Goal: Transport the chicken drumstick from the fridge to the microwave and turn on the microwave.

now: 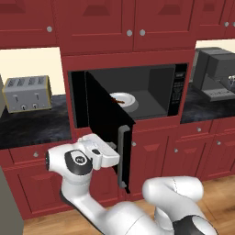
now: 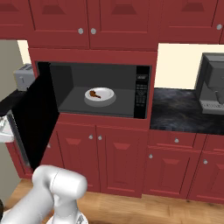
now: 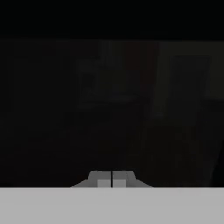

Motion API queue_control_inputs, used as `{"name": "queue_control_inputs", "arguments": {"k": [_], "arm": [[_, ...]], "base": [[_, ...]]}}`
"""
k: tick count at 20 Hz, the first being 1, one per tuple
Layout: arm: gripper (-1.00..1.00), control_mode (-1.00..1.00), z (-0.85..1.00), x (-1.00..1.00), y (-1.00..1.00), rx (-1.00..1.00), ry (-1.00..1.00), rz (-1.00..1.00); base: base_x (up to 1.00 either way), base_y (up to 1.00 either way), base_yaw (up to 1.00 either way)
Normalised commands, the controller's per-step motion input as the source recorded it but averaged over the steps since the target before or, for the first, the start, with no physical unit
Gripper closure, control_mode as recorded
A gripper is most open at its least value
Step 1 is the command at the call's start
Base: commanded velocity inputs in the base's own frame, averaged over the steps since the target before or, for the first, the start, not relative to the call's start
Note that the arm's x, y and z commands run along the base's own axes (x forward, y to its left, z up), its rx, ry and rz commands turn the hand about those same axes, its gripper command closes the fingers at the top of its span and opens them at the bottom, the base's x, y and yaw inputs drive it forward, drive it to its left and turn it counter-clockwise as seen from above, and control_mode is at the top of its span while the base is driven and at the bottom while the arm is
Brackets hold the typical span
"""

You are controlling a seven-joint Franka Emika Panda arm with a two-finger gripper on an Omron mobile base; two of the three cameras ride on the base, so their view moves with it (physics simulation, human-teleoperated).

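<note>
The black microwave (image 1: 176, 89) stands open, its dark glass door (image 1: 103, 124) swung out toward me on the left. Inside, the small brown chicken drumstick (image 1: 120, 100) lies on a white plate (image 1: 128, 98); from the right side the drumstick (image 2: 94, 93) shows on the plate (image 2: 105, 98) in the microwave (image 2: 141, 92). My gripper (image 1: 114, 153) is shut and empty against the outer face of the door, beside its grey handle (image 1: 123, 156). In the hand view the gripper (image 3: 112, 179) has both tips together, close to dark glass. The fridge is out of view.
A silver toaster (image 1: 26, 94) sits on the dark counter (image 1: 32, 126) left of the microwave, a grey coffee machine (image 1: 213, 73) on the counter at right. Red cabinets run above and below. The open door (image 2: 37, 118) juts into the floor space. A grey panel (image 1: 7, 206) stands at lower left.
</note>
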Motion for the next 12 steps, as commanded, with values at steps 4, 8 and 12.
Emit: {"name": "queue_control_inputs", "arguments": {"k": [4,8,12], "arm": [[1.00,-1.00,0.00,0.13,-0.66,-0.04,0.01,0.00],[1.00,-1.00,0.00,0.12,-0.77,-0.05,0.01,0.00],[1.00,-1.00,0.00,0.13,-0.67,-0.06,0.00,0.00]], "base": [[0.00,0.00,0.00],[0.00,0.00,0.00],[0.00,0.00,0.00]]}}
